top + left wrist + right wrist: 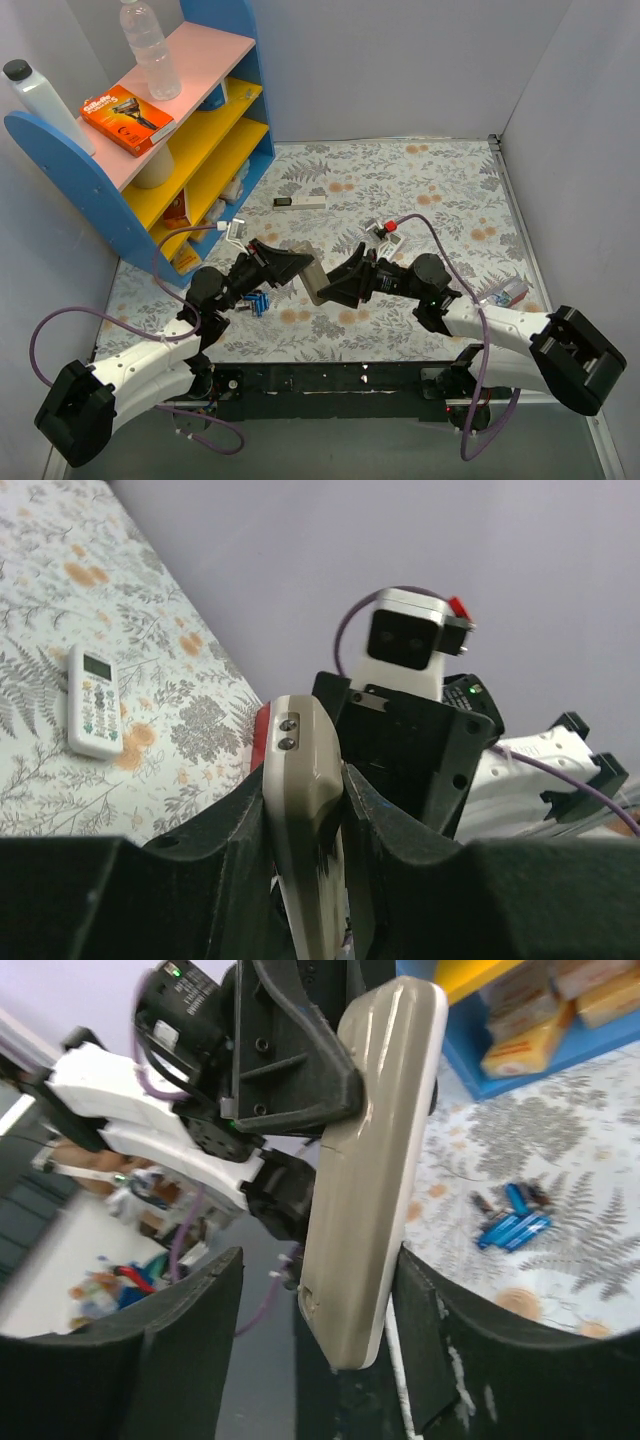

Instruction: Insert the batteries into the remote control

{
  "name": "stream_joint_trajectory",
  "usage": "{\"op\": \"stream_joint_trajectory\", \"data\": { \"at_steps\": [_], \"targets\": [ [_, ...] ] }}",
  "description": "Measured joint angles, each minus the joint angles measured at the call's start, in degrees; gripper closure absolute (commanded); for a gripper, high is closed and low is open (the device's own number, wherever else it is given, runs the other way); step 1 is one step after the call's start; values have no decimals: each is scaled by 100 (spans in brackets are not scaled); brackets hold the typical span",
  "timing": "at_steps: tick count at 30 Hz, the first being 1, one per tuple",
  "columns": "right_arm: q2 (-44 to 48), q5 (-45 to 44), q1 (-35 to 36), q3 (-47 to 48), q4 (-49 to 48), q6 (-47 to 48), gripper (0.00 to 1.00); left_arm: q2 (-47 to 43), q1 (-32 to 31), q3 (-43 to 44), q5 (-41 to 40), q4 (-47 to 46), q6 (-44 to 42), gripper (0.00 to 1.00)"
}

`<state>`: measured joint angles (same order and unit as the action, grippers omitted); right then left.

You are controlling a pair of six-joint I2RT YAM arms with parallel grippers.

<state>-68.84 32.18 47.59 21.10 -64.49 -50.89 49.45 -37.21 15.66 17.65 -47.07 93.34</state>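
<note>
The remote control [312, 282] is held in the air over the middle of the mat, between my two grippers. My left gripper [287, 266] is shut on it; in the left wrist view both fingers [385, 815] clamp its broad faces [300, 780]. My right gripper [340, 286] is open around the remote's other end [370, 1160]. One pad [430, 1310] touches it and the other pad [205, 1310] stands apart. The blue batteries [258, 303] lie in a small cluster on the mat below my left gripper. They also show in the right wrist view [512, 1222].
A slimmer white remote with a greenish screen [93, 702] lies on the mat. It lies further back. A blue shelf unit [205, 130] stands at the left. A small white and red object [505, 292] lies by the right arm.
</note>
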Motion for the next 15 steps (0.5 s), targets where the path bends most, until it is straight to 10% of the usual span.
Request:
{"op": "stream_joint_trajectory", "data": {
  "at_steps": [15],
  "targets": [
    [2013,-1255,0,745,4238,4780,15,765,2,573,-494,1919,299,100]
  ]
}}
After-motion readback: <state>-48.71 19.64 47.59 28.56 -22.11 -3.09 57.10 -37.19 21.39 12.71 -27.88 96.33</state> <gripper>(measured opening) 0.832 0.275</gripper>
